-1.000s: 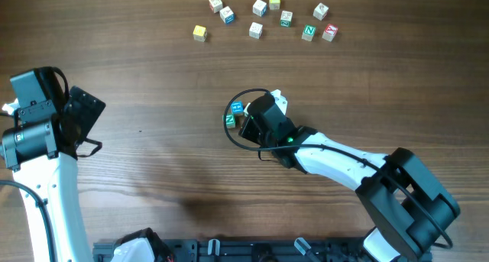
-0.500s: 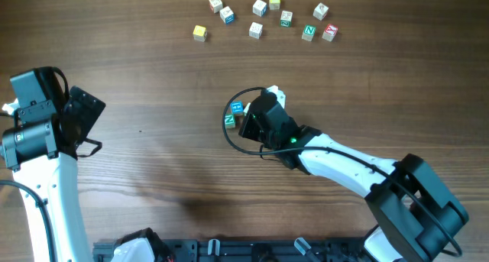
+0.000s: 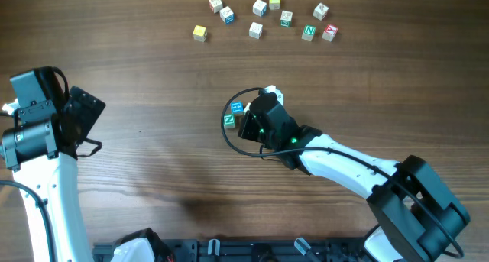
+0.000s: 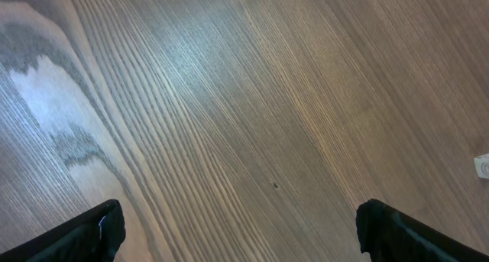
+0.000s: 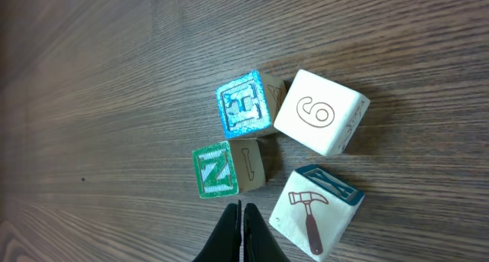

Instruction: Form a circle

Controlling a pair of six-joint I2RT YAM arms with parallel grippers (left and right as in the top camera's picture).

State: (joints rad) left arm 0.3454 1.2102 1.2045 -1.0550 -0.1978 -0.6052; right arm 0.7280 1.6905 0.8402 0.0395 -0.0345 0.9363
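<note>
The circle [image 3: 238,113] is found near the ctr of the table [image 3: 153,71] in the overhead view. It is partly hidden under the end of the right arm [image 3: 336,159], so only a blue and a green face are seen there, at its left edge. A black cable loop [image 3: 229,137] is seen curving round that side of the group.

In the right wrist view four cubes are shown, set round a small patch of bare wood. The blue cube [image 5: 244,103] is placed top left, w/ the white "6" cube [image 5: 321,113] pressed against its right side. The green "N" cube [image 5: 219,169] is set just below the blue one, corners about touching. The hammer cube [image 5: 315,210], white w/ a teal-lettered top, is set lower right, slightly apart from the green one and just below the "6" cube. Whether those two touch cannot be told.

The right gripper [image 5: 240,230] is seen w/ its fingers pressed together to a narrow point, nothing held btw. them. The tip is placed at the gap btw. the green and hammer cubes, at the group's lower edge. Contact w/ either cube cannot be told.

The left gripper [image 4: 243,233] is seen spread wide, its fingertips [image 4: 85,233] at opposite bottom corners of the left wrist view, only bare wood btw. them. It is located at the table's left side, well apart from the group.

Ten loose cubes [image 3: 260,8] are scattered near the far edge, well apart from the circle.
</note>
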